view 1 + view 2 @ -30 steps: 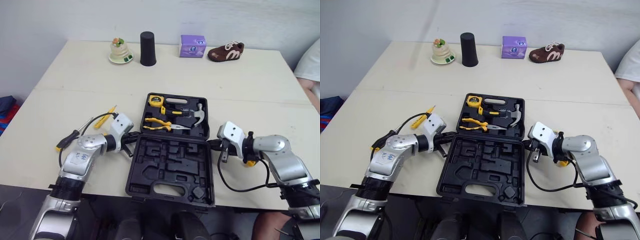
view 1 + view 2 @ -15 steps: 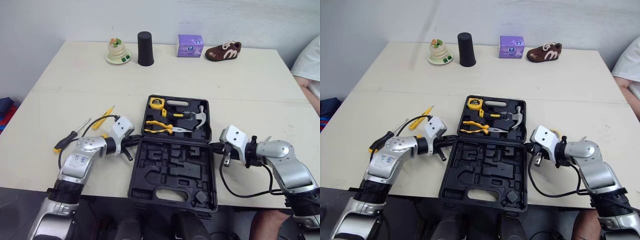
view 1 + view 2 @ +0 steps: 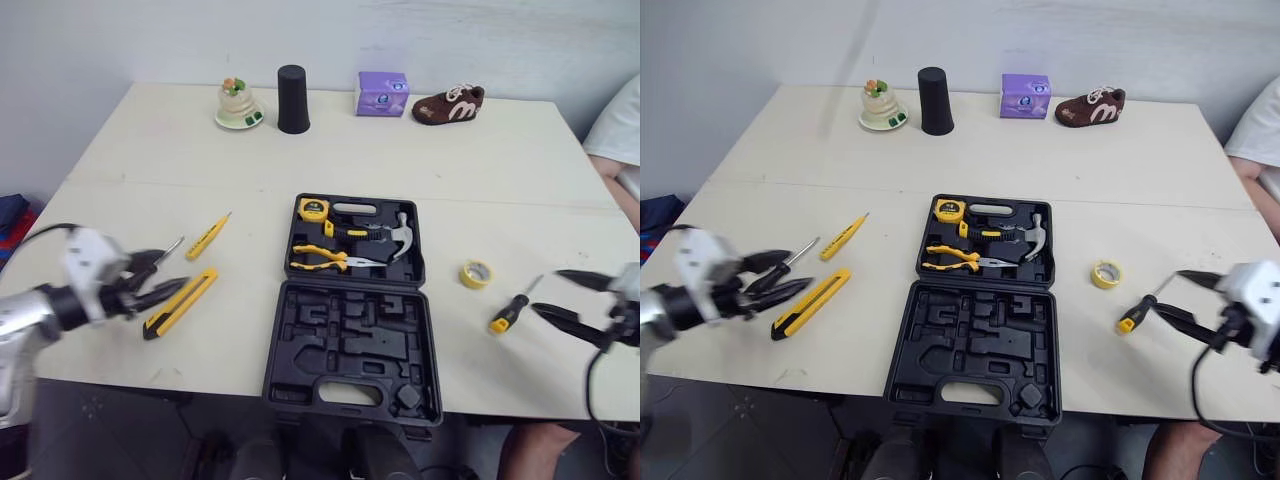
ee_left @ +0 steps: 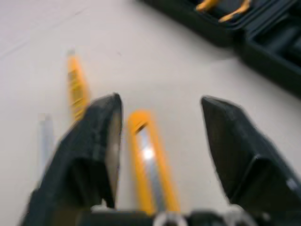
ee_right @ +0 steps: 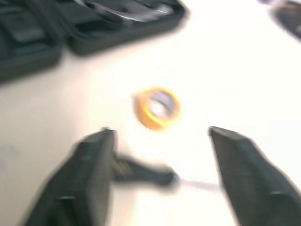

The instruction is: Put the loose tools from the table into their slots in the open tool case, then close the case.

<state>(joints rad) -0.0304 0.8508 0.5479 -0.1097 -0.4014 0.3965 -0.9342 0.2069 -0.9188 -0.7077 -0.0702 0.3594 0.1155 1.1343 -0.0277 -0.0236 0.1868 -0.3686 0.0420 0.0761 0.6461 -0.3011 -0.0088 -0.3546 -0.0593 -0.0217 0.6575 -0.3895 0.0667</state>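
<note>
1. Cream bench [image 3: 300, 160] is carrying the open black tool case [image 3: 350, 340] at its middle, with a tape measure [image 3: 313, 206], pliers [image 3: 320, 258] and hammer [image 3: 385, 238] sitting in the far half.
2. I am holding my left hand [image 3: 165, 275] wide just beside the utility knife [image 3: 180, 302]. I judge I should be straddling its narrow width squarely.
3. That knife is lying flat left of the case, long, slim and yellow.
4. My right hand [image 3: 548, 290] is gaping wide and empty, near a screwdriver [image 3: 510, 312] and tape roll [image 3: 476, 273].
</note>
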